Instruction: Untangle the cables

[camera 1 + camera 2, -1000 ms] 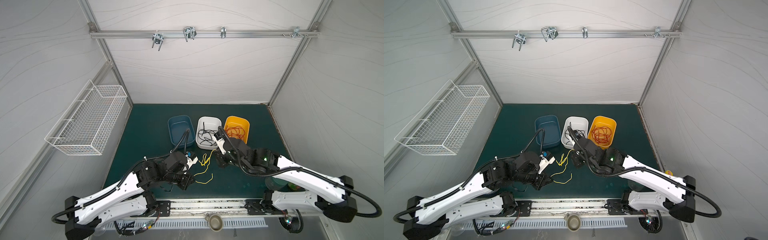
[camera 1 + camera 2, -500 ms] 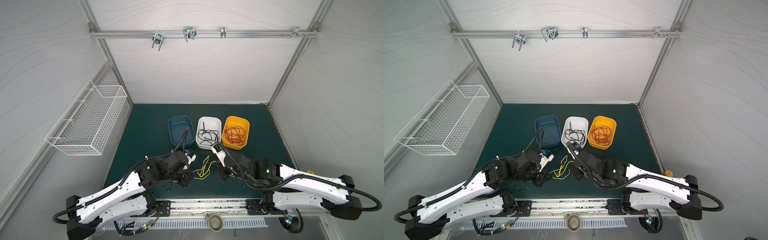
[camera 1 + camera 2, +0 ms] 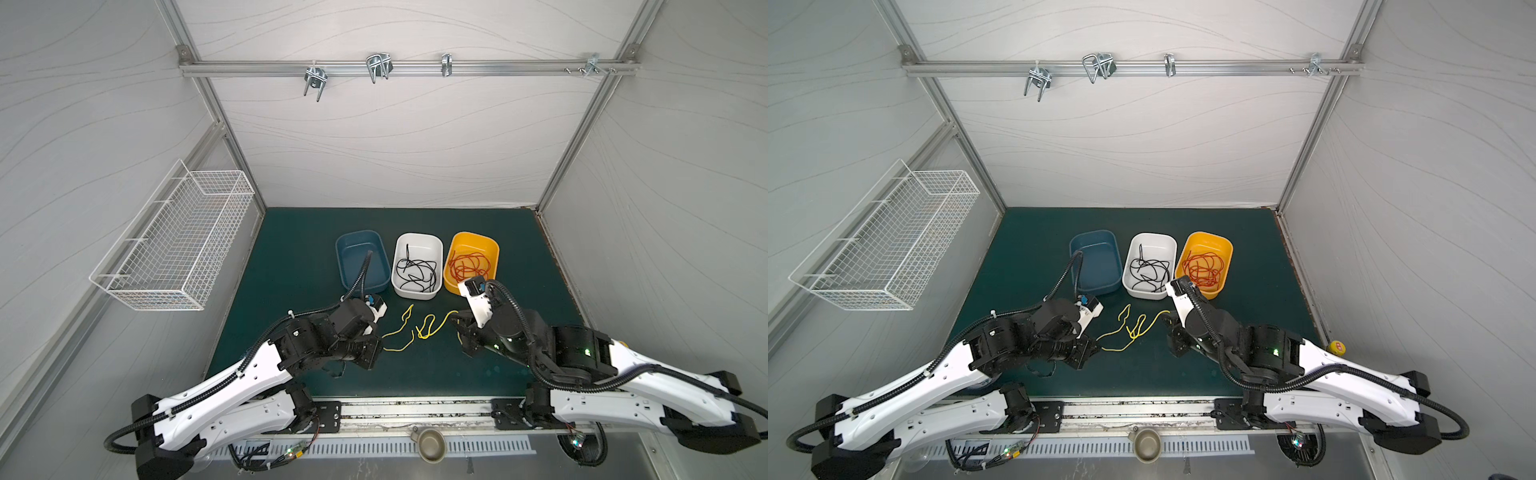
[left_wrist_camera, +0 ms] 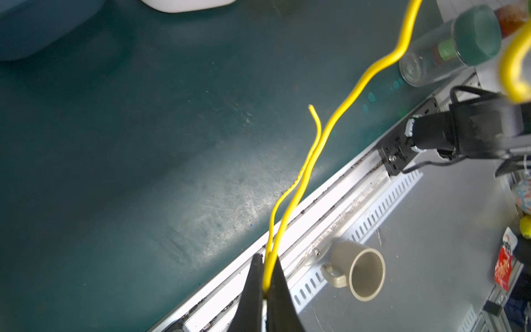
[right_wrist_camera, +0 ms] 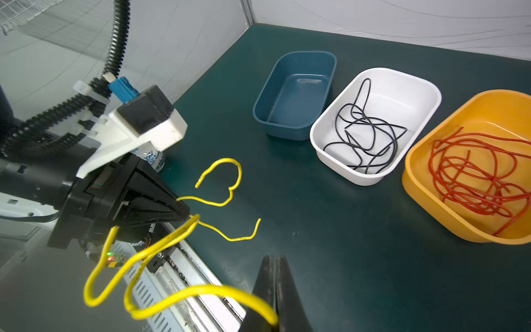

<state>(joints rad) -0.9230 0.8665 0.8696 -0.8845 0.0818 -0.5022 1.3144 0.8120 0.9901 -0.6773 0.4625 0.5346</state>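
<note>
Thin yellow cables (image 3: 409, 332) hang in loops between my two grippers above the green mat (image 3: 291, 257), seen in both top views. My left gripper (image 4: 265, 264) is shut on two yellow strands (image 4: 301, 178); it sits at the left of the loops (image 3: 1098, 344). My right gripper (image 5: 275, 258) is shut on a yellow cable (image 5: 184, 293) that curls back toward the left gripper (image 5: 184, 214). Black cables (image 3: 417, 272) lie in the white tub (image 3: 417, 239). Red cables (image 3: 471, 266) lie in the orange tub (image 3: 473, 239). The blue tub (image 3: 359, 259) holds nothing.
A white wire basket (image 3: 178, 245) hangs on the left wall. A grey cup (image 3: 430, 442) sits on the front metal ledge. A clear jar with a green lid (image 4: 448, 49) lies at the mat's front right edge. An overhead rail (image 3: 407, 68) carries hooks.
My right gripper has pulled back from the tubs toward the front and then right, drawing the yellow cable out sideways. The left gripper has barely moved.
</note>
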